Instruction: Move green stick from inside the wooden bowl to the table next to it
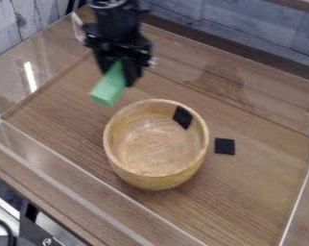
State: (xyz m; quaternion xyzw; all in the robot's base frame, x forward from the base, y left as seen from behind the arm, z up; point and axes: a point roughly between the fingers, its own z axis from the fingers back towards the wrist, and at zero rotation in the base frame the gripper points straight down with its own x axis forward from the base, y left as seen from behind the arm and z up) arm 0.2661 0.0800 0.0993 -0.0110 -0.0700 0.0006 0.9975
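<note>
Below the gripper (117,65) hangs the green stick (111,85), pinched at its upper end, the jaws clamped together on it. It dangles slightly tilted, lower end angled toward the near-left, clear of everything. Off to the gripper's lower right sits the wooden bowl (156,144), and the stick is outside its rim, over bare surface (67,125). That placement makes sense: the job is to set the stick down beside the bowl, so the carry needs it out past the thick rim with open room underneath. The top-end grip lets the free end touch down first. Inside the bowl, on the side away from the gripper, one small black square (181,117) leans on the inner wall; another black square (225,146) lies on the surface beyond the bowl, well away from the gripper. By my reading, lifting out is done and only lowering and release remain. How high the stick's tip sits above the surface, I can't tell.
</note>
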